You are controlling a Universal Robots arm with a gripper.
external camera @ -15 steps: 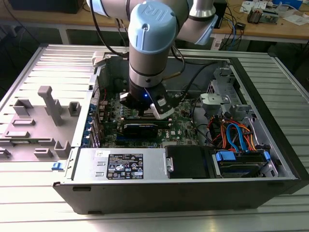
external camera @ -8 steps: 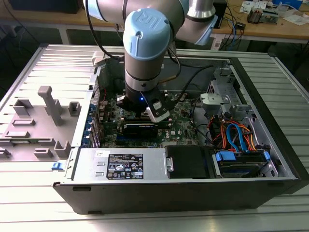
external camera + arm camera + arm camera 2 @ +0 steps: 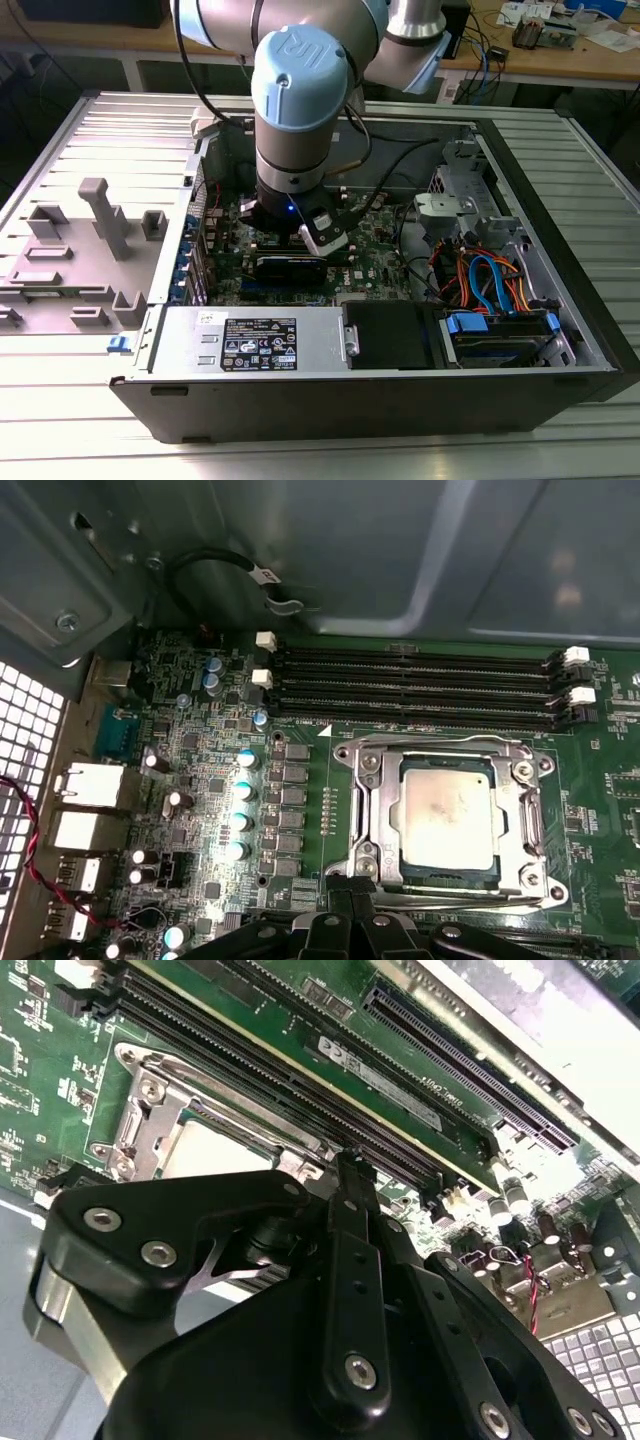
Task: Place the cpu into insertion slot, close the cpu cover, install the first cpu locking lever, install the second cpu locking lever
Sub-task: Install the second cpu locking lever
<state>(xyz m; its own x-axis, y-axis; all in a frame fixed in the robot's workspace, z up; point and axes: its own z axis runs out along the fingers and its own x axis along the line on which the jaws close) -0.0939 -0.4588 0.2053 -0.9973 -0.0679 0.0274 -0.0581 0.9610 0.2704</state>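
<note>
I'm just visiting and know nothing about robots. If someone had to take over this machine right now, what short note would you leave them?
Gripper: low over the green motherboard, at the socket's edge; its black fingers are shut.
Square silvery-grey cpu: lying flat in the metal-rimmed insertion slot.
Thin silvery cpu cover frame: appears closed down around the chip.
Done: chip seated, cover seemingly lowered.
Left: whether the two locking levers are latched can't be judged; check them.
The long black memory slots lie just beside the socket.

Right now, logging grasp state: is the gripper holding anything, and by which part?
Cannot be told. The gripper sits by the cpu cover; the cpu lies in the socket.
</note>
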